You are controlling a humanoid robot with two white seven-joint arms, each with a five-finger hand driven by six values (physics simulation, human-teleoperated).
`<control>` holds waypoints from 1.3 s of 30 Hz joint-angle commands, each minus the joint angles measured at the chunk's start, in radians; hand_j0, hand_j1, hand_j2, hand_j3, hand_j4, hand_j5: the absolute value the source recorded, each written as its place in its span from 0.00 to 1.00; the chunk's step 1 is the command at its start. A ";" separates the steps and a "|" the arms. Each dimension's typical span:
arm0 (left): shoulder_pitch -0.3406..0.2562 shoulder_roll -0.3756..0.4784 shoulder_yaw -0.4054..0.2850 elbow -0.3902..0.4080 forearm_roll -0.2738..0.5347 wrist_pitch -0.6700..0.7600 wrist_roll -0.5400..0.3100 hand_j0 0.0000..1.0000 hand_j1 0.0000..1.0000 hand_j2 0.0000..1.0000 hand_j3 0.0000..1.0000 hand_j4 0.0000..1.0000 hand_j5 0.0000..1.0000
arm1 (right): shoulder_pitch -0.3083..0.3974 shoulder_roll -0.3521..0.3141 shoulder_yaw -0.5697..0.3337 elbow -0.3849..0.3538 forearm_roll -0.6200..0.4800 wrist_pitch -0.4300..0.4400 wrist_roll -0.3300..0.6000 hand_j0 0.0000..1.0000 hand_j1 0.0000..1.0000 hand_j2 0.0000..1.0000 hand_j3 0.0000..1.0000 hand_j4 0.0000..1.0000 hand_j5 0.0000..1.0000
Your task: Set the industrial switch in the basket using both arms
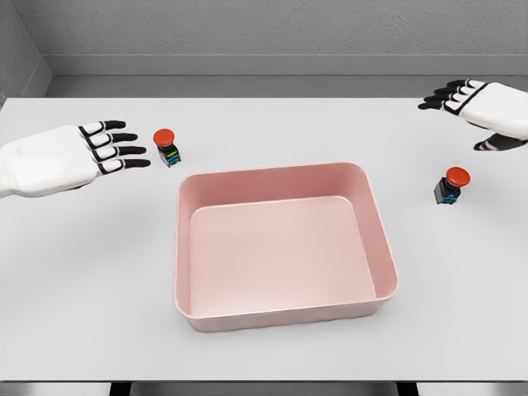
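Two industrial switches with red mushroom caps stand on the white table. One switch (167, 147) is left of the basket's far corner; the other switch (450, 186) is to the right of the basket. The pink basket (183, 247) sits in the middle and holds nothing. My left hand (120, 147) hovers just left of the left switch, fingers spread and pointing at it, not touching. My right hand (462, 103) hangs above and behind the right switch, fingers spread, holding nothing.
The table (82, 289) ends at a grey wall behind and at its front edge along the picture's bottom.
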 commanded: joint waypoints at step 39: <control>-0.394 -0.494 -0.257 0.510 -0.088 0.000 -0.237 1.00 1.00 1.00 1.00 1.00 1.00 | -0.015 0.021 0.137 0.012 0.003 -0.001 0.209 0.86 0.86 0.86 0.86 0.86 0.86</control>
